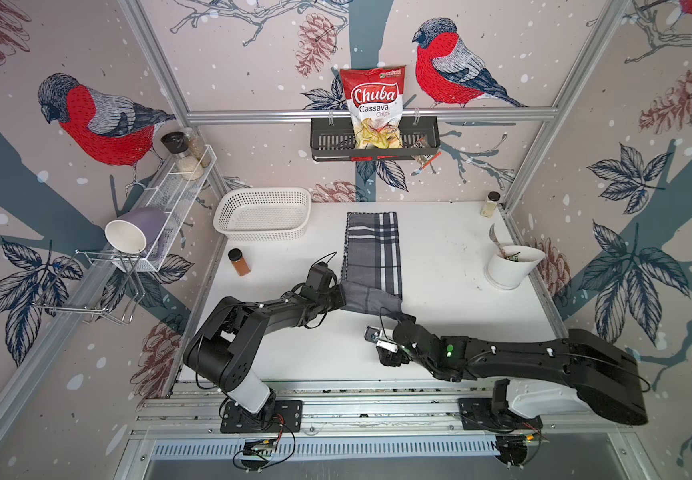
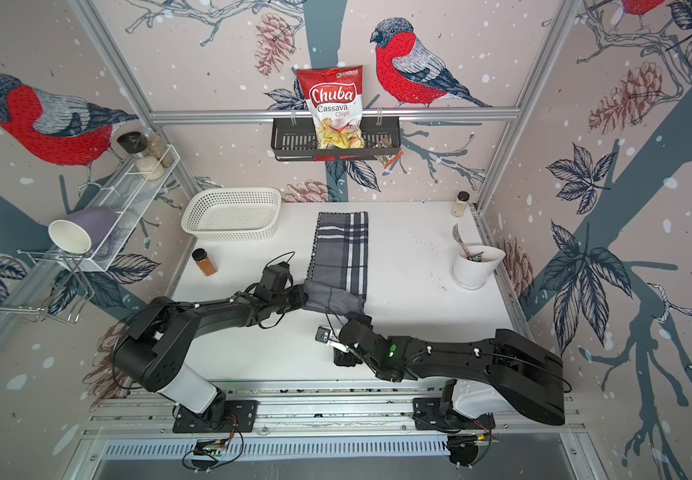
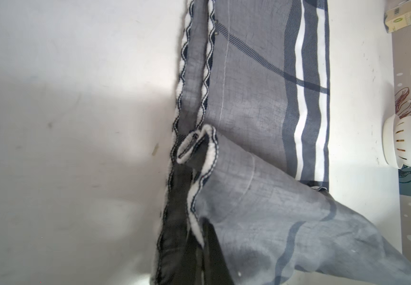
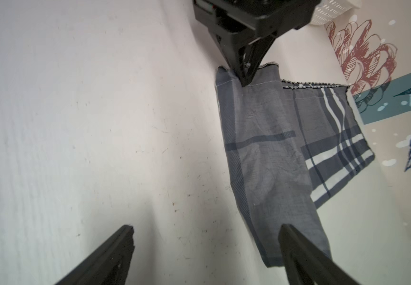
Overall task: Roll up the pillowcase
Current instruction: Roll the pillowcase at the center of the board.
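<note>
White tabletop (image 1: 439,324) inside a booth papered with red-breasted birds and pine cones. Mid-table, pillowcase (image 1: 373,249): folded to a long grey plaid strip, running from the back edge toward the arms, near end turned up and over itself in a loose first fold. Pinched at that fold's left corner by the left gripper (image 4: 245,79), jaws clamped together on the stitched edge. Right gripper (image 4: 205,229) spread wide, holding nothing, just beside the fold's right corner; seen from the right wrist, one finger (image 4: 298,249) overlapping the cloth's corner, the other over bare table. Left of the strip, white perforated basket (image 1: 263,214) and an orange-filled spice jar (image 1: 239,262); right, white cup (image 1: 510,268) with a fork (image 1: 495,239). On the back wall, black rack (image 1: 327,141) holding a red bag (image 1: 373,95) reading "Chuba Cassava Chips".
</note>
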Controlling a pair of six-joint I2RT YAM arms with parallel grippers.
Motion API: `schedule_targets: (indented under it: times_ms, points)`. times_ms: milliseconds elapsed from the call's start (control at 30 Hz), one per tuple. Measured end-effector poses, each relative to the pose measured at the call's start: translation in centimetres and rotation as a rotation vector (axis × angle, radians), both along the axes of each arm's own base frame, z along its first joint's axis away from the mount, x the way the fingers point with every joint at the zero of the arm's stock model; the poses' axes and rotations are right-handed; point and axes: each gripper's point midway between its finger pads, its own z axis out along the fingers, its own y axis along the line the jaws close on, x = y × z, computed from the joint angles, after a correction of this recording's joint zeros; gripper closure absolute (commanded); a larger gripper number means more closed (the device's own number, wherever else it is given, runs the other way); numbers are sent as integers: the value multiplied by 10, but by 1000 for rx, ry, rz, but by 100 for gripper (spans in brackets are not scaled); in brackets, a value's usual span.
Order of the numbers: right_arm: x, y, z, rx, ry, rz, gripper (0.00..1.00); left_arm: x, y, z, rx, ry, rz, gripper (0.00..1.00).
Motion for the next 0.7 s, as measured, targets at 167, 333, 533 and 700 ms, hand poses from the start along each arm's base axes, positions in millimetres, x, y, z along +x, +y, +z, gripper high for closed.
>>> schedule_targets:
  times_ms: [167, 333, 533, 700]
  points:
    - [30, 4, -22, -102, -161, -76, 5, -2, 1, -4, 5, 16, -3, 100]
    - [71, 6, -30, -158, -273, -164, 5, -5, 1, -6, 4, 24, -7, 100]
    - [106, 10, -35, -173, -315, -229, 58, -8, 2, -6, 4, 27, -7, 100]
    - [100, 16, -47, -199, -213, -172, 100, -6, 1, 7, -12, -1, -8, 13]
